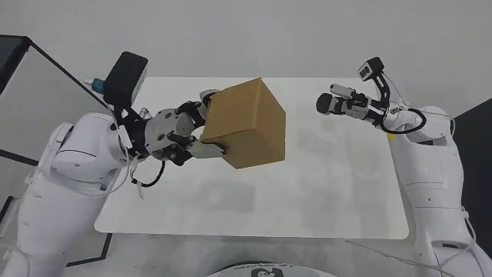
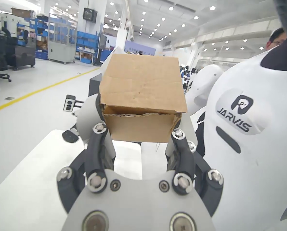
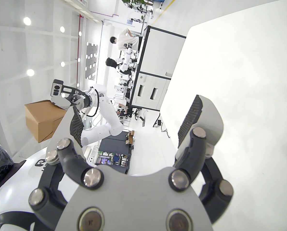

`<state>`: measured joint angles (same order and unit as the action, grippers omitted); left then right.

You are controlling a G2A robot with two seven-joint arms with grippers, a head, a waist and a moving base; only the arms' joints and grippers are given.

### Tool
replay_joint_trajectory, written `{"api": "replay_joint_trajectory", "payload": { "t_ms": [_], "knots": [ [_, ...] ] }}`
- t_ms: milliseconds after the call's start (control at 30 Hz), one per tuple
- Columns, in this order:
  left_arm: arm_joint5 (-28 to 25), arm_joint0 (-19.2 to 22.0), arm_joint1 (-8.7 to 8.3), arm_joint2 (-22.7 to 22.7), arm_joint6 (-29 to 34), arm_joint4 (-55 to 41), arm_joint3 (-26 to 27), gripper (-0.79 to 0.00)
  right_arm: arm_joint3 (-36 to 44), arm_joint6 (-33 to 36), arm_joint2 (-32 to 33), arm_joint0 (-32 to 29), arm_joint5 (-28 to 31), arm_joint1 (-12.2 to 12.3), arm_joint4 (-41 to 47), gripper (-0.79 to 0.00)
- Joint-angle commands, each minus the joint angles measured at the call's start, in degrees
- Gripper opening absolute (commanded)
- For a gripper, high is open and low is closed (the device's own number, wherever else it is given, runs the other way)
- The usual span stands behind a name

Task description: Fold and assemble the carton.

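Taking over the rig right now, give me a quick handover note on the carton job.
Left gripper: shut on the carton, holding it by one end above the table.
Right gripper: open, empty, well apart from the carton.
Done: carton is formed into a box.
To do: flap edge at the gripped end looks gapped; probably press it shut, then set it down.

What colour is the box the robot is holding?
Plain brown; the cardboard carton shows best in the top view.

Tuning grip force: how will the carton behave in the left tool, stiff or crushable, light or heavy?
Probably light: the left tool holds the carton clear of the table by one end. Likely crushable: thin corrugated walls, a flap gaping beside the tool.
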<state>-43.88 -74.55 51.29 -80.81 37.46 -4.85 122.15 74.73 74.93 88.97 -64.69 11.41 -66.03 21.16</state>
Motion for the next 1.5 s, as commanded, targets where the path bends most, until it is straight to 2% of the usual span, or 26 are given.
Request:
{"api": "replay_joint_trajectory", "payload": {
  "t_ms": [0, 233, 367, 633, 733, 833, 1067, 1333, 1467],
  "knots": [
    [1.38, -0.16, -0.08, -0.62, 0.57, 0.55, 0.51, -0.785, 0.0, 0.0, 0.0, 0.0, 0.0, 0.0, 0.0, 0.0],
    [1.24, -1.7, 0.27, -0.72, -4.44, -9.91, -0.63, -0.785, 0.0, 0.0, 0.0, 0.0, 0.0, 0.0, 0.0, 0.0],
    [3.28, -2.35, 0.28, -0.76, -3.69, -13.68, -1.32, -0.785, 0.0, 0.0, 0.0, 0.0, 0.0, 0.0, 0.0, 0.0],
    [3.73, -2.15, 0.19, -1.15, -2.3, -13.38, -1.29, -0.785, 0.0, 0.0, 0.0, 0.0, 0.0, 0.0, 0.0, 0.0],
    [8.01, -2.77, 0.3, -1.19, -3.87, -14.84, -0.15, -0.785, 0.0, 0.0, 0.0, 0.0, 0.0, 0.0, 0.0, 0.0],
    [14.5, -4.89, 0.57, -0.4, -7.23, -22.28, 1.66, -0.785, 0.0, 0.0, 0.0, 0.0, 0.0, 0.0, 0.0, 0.0],
    [25.81, -9.4, 0.89, 0.03, -9.1, -33.73, 4.88, -0.785, 0.0, 0.0, 0.0, 0.0, 0.0, 0.0, 0.0, 0.0],
    [26.14, -9.53, 0.93, -0.48, -9.47, -33.81, 5.59, -0.785, 0.0, 0.0, 0.0, 0.0, 0.0, 0.0, 0.0, 0.0],
    [27.97, -11.01, 1.63, 1.34, -14.39, -41.45, 7.6, -0.785, 0.0, 0.0, 0.0, 0.0, 0.0, 0.0, 0.0, 0.0]
  ]
}}
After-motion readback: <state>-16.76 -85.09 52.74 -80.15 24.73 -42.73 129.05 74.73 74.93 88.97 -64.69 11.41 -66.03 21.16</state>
